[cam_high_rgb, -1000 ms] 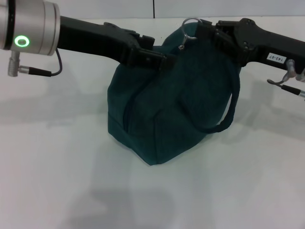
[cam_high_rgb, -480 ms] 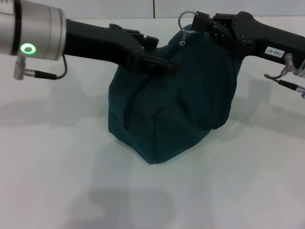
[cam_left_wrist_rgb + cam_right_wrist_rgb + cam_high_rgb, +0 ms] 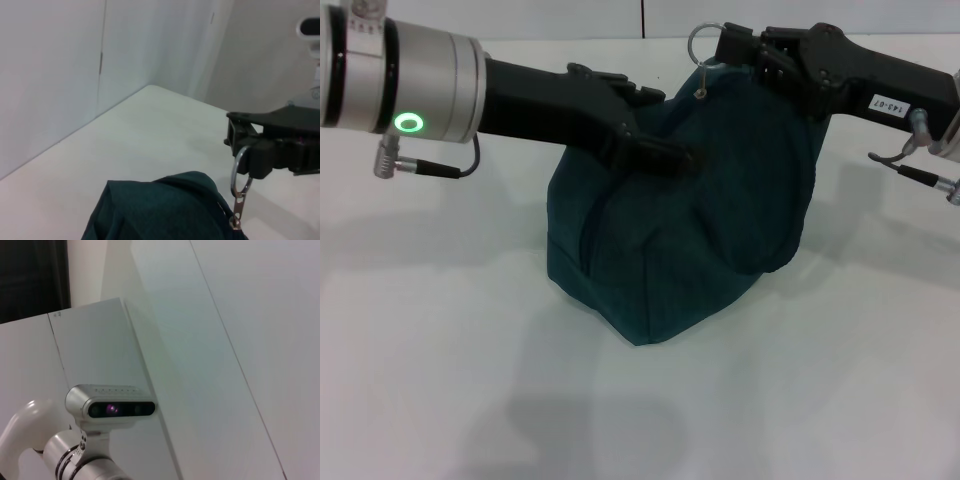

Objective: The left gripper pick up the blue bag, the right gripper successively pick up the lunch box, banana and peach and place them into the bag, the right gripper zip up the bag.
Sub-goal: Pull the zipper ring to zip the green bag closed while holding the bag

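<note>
A white tabletop (image 3: 440,360) fills most of the head view. In its middle stands the blue bag (image 3: 670,240), a bulky dark teal fabric tote, slumped into a rounded mound with its top closed over; its contents cannot be seen.

The left arm reaches in from the left side, a silver cylinder with a glowing green ring leading into black links. The left pincer (image 3: 665,155) lies against the bag's upper left shoulder, pressing into the fabric; its fingers are spread.

The right arm comes in from the right, black with a white label. The right pincer (image 3: 725,45) sits at the bag's top edge, pinching the metal ring pull (image 3: 703,42) of the zipper. In the left wrist view the same ring (image 3: 240,170) hangs from the black pincer, its small metal tab running down to the teal fabric below.

The right wrist view shows pale wall panels, a dark area and the left arm with its wrist camera.
</note>
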### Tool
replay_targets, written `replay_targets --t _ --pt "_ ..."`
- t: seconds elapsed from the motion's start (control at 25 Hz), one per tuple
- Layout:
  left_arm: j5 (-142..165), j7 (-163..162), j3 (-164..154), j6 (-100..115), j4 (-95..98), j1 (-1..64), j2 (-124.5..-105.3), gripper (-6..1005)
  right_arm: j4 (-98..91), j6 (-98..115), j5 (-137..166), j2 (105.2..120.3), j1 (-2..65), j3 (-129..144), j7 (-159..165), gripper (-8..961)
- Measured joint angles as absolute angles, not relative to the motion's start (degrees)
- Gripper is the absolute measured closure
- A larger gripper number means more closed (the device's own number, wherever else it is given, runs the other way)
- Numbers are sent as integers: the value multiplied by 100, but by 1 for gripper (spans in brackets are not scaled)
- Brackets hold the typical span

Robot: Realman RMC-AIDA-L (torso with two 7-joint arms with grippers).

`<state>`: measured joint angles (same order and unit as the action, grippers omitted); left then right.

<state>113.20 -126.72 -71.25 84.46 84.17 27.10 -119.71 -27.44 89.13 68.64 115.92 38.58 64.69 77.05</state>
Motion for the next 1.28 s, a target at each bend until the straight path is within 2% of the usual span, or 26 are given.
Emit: replay_targets --t 0.4,0.64,0.84,0.96,1.28 --pt "11313 -12611 -7142 8217 8071 2764 -11957 145 -2741 8901 6864 11586 3843 6452 7709 952" --pt "11304 -12536 -7162 8217 8071 2767 -11953 321 -2721 8883 6863 11576 3817 6420 7713 952" --pt "11291 -12480 -7177 8217 8068 2769 -11956 519 -2679 8833 6862 11566 3813 6407 7722 952" --pt "11284 -12373 -7188 8219 8068 2769 -11962 747 -2674 8832 6862 11567 3813 6407 7728 952" --pt "11266 -12240 -7260 8224 8069 2756 -11965 791 -2624 8828 6726 11559 3731 6407 7737 953"
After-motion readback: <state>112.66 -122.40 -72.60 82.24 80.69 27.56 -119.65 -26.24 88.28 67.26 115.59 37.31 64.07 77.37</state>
